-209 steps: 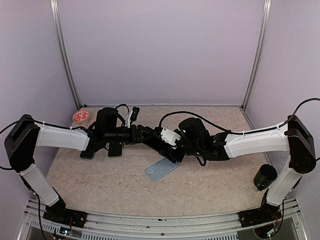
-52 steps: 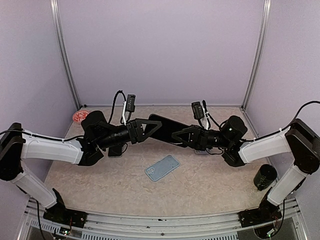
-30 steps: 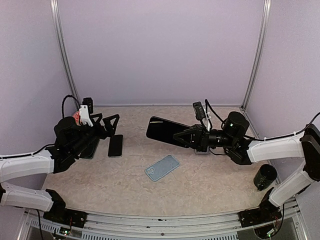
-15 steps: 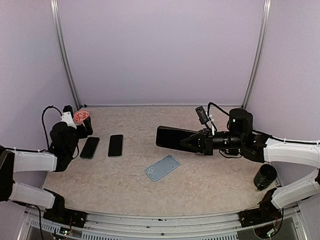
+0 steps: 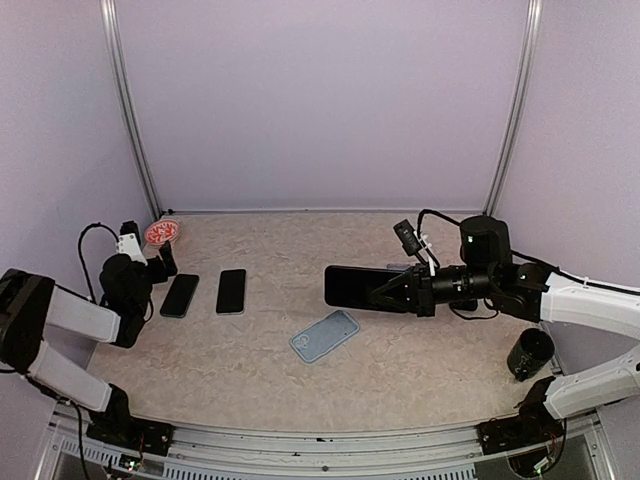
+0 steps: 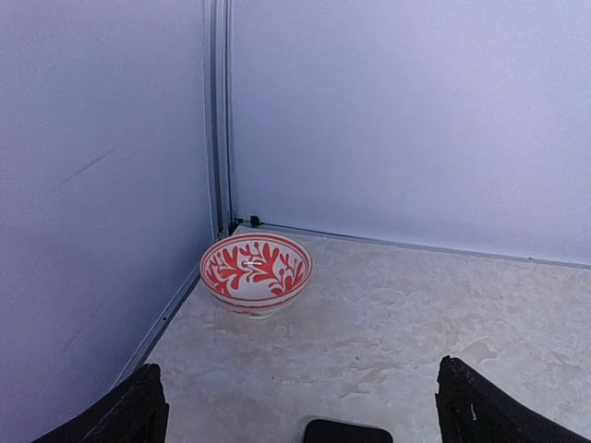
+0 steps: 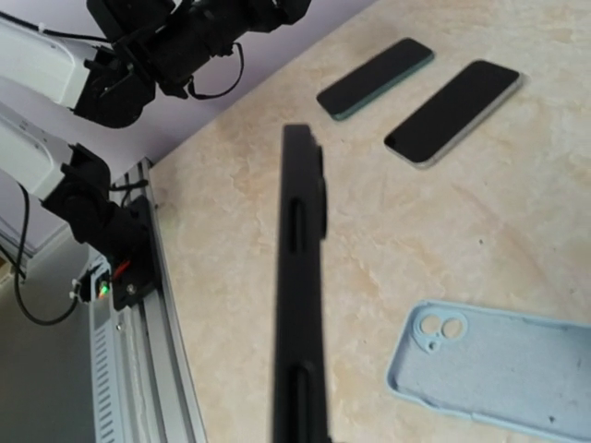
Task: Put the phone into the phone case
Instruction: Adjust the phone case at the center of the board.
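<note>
My right gripper (image 5: 403,290) is shut on one end of a black phone (image 5: 358,287) and holds it in the air above the table, right of centre. In the right wrist view the phone (image 7: 300,277) shows edge-on, and my fingers are hidden below it. The light blue phone case (image 5: 324,336) lies open side up on the table, below and left of the phone, also visible as the case (image 7: 499,374). My left gripper (image 5: 163,262) is pulled back at the far left, open and holding nothing, its dark fingertips (image 6: 138,411) wide apart.
Two other dark phones (image 5: 180,295) (image 5: 231,291) lie side by side at the left. A red-and-white bowl (image 6: 256,272) stands in the back left corner. A black cup (image 5: 528,353) stands at the right, near the wall.
My left arm has drawn back from mid-table to the far left corner, still open. My right gripper has carried the phone a little to the right and higher.
</note>
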You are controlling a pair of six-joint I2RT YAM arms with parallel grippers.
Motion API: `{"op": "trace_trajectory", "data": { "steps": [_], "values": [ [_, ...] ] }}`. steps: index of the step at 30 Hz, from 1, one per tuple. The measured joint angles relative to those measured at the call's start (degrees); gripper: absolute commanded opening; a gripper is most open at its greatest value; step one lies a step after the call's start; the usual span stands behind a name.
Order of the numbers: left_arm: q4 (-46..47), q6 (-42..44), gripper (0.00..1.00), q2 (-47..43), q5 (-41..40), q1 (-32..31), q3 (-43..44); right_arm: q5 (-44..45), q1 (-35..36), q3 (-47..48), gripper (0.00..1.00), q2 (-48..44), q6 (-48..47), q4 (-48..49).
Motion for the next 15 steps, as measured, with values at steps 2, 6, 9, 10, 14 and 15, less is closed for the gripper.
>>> {"op": "trace_trajectory", "data": {
  "steps": [2,6,9,10,14,15],
  "values": [
    [4.55,0.15,0.99,2.69,-0.33,0.00,-2.54,0.24,0.00,0.04,0.00,0.00,-0.42,-1.14],
    [13.40,0.22,0.99,8.98,-1.31,0.02,-7.41,0.96,0.00,0.44,0.00,-0.15,-0.83,-4.39],
    [13.81,0.20,0.99,10.58,-0.90,0.52,-6.62,1.46,0.00,0.81,0.00,-0.76,-1.09,-6.95],
    [14.10,0.17,0.99,10.56,-0.74,0.81,-6.23,1.46,0.00,1.11,0.00,-0.94,-1.20,-7.89],
    [15.10,0.15,0.99,10.56,-0.46,1.31,-5.29,1.68,0.00,1.90,0.00,-1.14,-1.75,-9.18],
    [15.19,0.15,0.99,10.54,-0.44,1.31,-5.25,1.75,0.00,2.01,0.00,-1.16,-1.84,-9.40]
  ]
}}
